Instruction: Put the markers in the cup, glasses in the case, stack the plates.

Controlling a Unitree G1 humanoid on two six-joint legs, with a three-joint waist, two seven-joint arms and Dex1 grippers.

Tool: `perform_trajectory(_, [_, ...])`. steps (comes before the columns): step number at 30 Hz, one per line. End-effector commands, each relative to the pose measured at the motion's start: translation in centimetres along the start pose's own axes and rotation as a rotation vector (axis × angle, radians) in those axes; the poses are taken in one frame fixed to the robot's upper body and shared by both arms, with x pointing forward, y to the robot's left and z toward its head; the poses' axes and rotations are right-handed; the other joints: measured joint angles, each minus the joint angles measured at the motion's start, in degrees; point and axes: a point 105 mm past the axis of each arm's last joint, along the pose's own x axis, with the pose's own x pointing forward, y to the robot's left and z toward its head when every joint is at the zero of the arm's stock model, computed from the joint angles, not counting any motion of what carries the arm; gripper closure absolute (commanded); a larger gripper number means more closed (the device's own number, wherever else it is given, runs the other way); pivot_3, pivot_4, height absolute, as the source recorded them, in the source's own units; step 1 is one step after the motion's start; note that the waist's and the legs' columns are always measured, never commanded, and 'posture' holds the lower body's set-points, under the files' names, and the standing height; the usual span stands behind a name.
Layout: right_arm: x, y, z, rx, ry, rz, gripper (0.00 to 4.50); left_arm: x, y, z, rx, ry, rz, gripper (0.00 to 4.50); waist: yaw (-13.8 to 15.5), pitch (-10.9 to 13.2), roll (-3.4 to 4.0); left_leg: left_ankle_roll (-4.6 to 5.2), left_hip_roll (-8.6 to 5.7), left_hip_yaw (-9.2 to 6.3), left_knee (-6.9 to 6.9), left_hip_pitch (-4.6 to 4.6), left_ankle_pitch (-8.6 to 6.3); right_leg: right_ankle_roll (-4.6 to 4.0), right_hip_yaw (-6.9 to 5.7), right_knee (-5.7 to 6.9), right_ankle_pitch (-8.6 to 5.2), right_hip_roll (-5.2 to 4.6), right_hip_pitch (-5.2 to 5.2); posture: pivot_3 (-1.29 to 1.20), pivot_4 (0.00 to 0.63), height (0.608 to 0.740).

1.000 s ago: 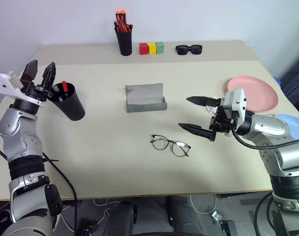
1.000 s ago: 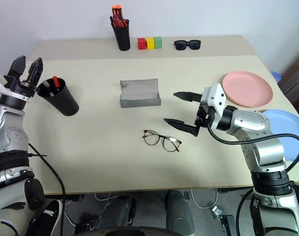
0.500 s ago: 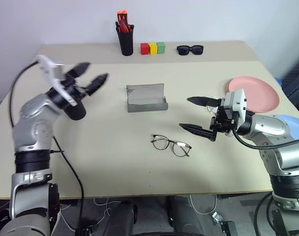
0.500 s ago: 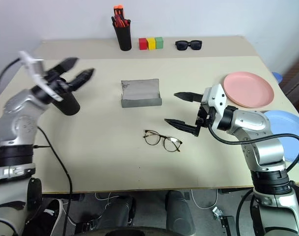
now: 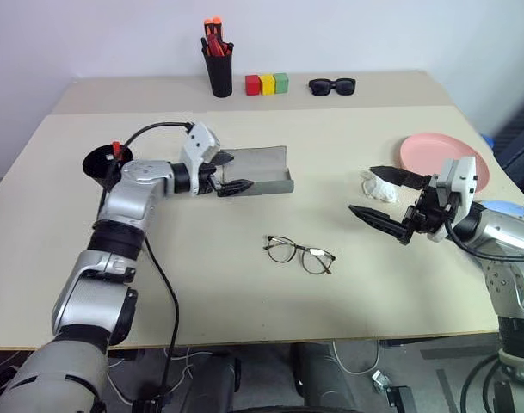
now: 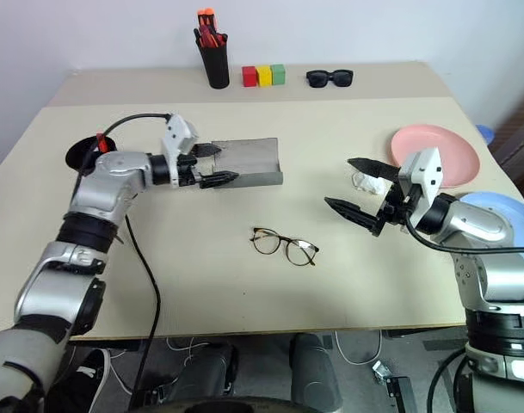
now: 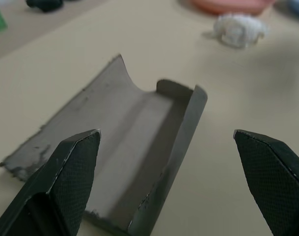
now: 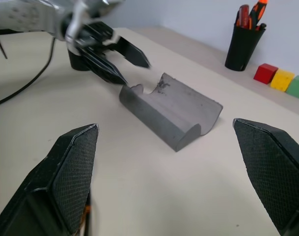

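The grey case lies open mid-table, lid up at the back. My left gripper is open and level at the case's left end, one finger at the lid and one at the front; the left wrist view looks along the case. The glasses lie unfolded in front of the case. The black cup stands behind my left arm, with a red-capped marker sticking out. My right gripper hangs open and empty right of the glasses. The pink plate and part of the blue plate lie at the right edge.
A crumpled white object lies beside my right gripper. Along the far edge stand a black pen holder with orange-red pens, three coloured blocks and black sunglasses.
My left arm swung from the cup across to the right and down to the case's left end. My right gripper drew a little to the right, uncovering the white object.
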Motion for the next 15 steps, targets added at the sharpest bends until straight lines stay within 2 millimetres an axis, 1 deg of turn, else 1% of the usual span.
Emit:
perform_trajectory(1, [0.0, 0.3, 1.6, -0.052, -0.036, -0.01, 0.0, 1.0, 0.1, 0.6, 0.073, 0.023, -0.02, 0.04, -0.1, 0.0, 0.0, 0.0, 0.0, 0.0, 0.0, 0.0, 0.0, 0.0, 0.0, 0.0, 0.0, 0.0, 0.0, 0.0, 0.15, 0.74])
perform_trajectory(5, [0.0, 0.4, 1.6, -0.064, -0.021, -0.022, 0.0, 1.9, 0.0, 0.6, 0.095, 0.042, -0.036, 0.04, -0.2, 0.0, 0.0, 0.02, 0.0, 0.0, -0.01, 0.0, -0.01, 0.01, 0.0, -0.01, 0.0, 0.0, -0.01, 0.0, 0.15, 0.74])
perform_trajectory(10, [0.2, 0.5, 1.7, -0.065, -0.021, -0.025, 0.0, 3.3, -0.3, -1.5, 0.087, 0.155, -0.024, 0.04, 0.0, 0.0, 0.0, 0.02, -0.01, 0.0, 0.01, 0.01, -0.01, 0.02, 0.0, 0.0, 0.0, 0.0, 0.01, 0.0, 0.15, 0.74])
perform_trajectory(12, [0.3, 0.4, 1.7, -0.067, -0.022, -0.025, 0.0, 3.9, -0.2, -1.5, 0.095, 0.161, -0.006, 0.04, 0.1, 0.0, 0.0, 0.03, -0.02, -0.01, 0.02, 0.0, -0.01, 0.04, 0.0, -0.01, 0.01, 0.0, 0.03, 0.0, 0.15, 0.74])
perform_trajectory(13, [0.3, 0.3, 1.6, -0.069, -0.021, -0.026, 0.0, 4.2, -0.3, -1.3, 0.09, 0.157, -0.002, 0.27, 0.0, 0.0, -0.01, 0.03, -0.03, -0.01, 0.02, 0.0, -0.01, 0.05, 0.0, -0.01, 0.02, 0.0, 0.03, 0.0, 0.15, 0.74])
perform_trajectory(15, [0.3, 0.2, 1.6, -0.074, -0.018, -0.027, 0.0, 4.5, -0.7, -1.6, 0.088, 0.178, -0.031, 0.88, 0.0, 0.0, -0.01, 0.03, -0.03, -0.01, 0.02, -0.01, -0.01, 0.05, 0.0, -0.02, 0.02, 0.0, 0.03, 0.0, 0.15, 0.74])
